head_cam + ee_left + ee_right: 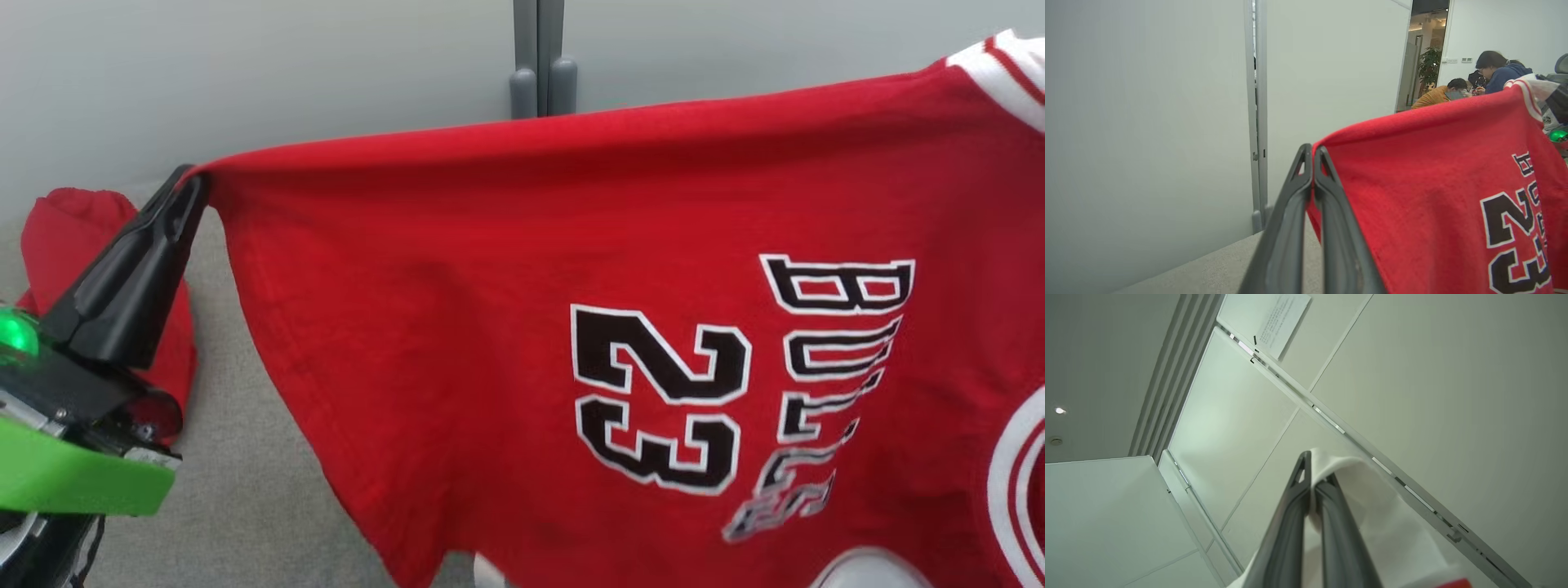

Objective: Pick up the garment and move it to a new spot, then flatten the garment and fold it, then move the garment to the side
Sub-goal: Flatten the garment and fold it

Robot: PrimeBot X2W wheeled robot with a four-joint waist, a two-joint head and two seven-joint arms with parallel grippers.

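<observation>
The red Bulls jersey [490, 286], numbered 23, is hanging in the air above the grey felt-like surface [245, 490], stretched taut between both hands. The left hand [189, 184] is pinching shut on a red corner at one end. The right hand [1314, 469] is clamping closed on the jersey's white trim. Another red cloth [61, 237] is lying bunched at the surface's back left edge, against the pale partition wall [245, 73], whose panels are meeting at a grey post [539, 57]. In front of an open doorway [1425, 45], two people [1498, 73] are showing near a potted plant [1429, 65].
</observation>
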